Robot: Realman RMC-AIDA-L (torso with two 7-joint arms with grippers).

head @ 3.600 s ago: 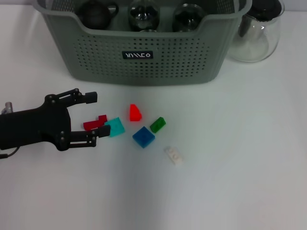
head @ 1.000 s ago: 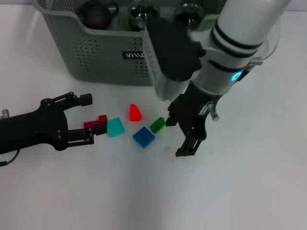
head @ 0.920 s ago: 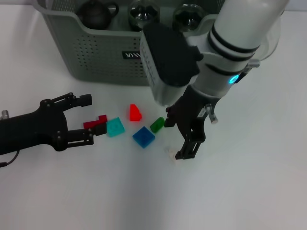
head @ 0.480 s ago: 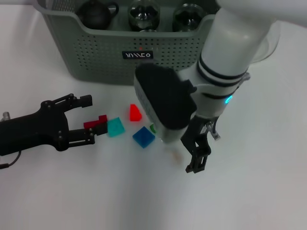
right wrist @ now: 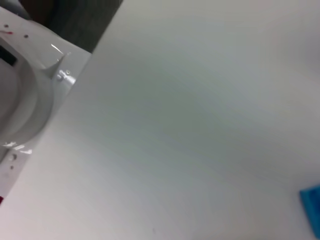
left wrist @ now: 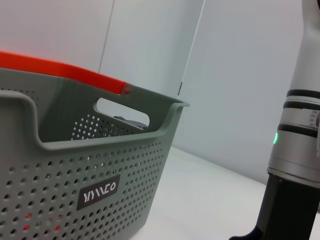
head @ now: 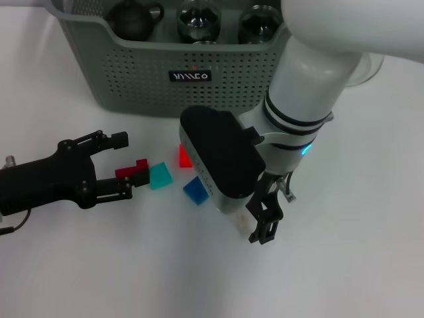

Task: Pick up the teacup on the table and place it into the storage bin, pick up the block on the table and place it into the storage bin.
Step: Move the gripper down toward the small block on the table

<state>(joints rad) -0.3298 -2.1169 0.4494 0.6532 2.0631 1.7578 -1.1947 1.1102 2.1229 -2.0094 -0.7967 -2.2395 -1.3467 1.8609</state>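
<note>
The grey-green storage bin (head: 132, 79) stands at the back with a dark teacup (head: 132, 16) and glass vessels inside; it also shows in the left wrist view (left wrist: 100, 165). My left gripper (head: 126, 165) is open at the left, well above the table, with a dark red block (head: 137, 169) on the table beneath its fingers. A cyan block (head: 159, 175), a red block (head: 182, 156) and a blue block (head: 194, 191) lie beside it. My right gripper (head: 262, 222) hangs over the table right of the blue block. The blue block's corner shows in the right wrist view (right wrist: 312, 210).
My big white right arm (head: 311, 86) reaches over the middle and hides the table under it. A clear glass pitcher (head: 374, 63) peeks out at the back right. The right arm also shows in the left wrist view (left wrist: 295, 150).
My right arm came in over the blocks and has moved toward the front; it now hides the green and white blocks. The left gripper has stayed almost still.
</note>
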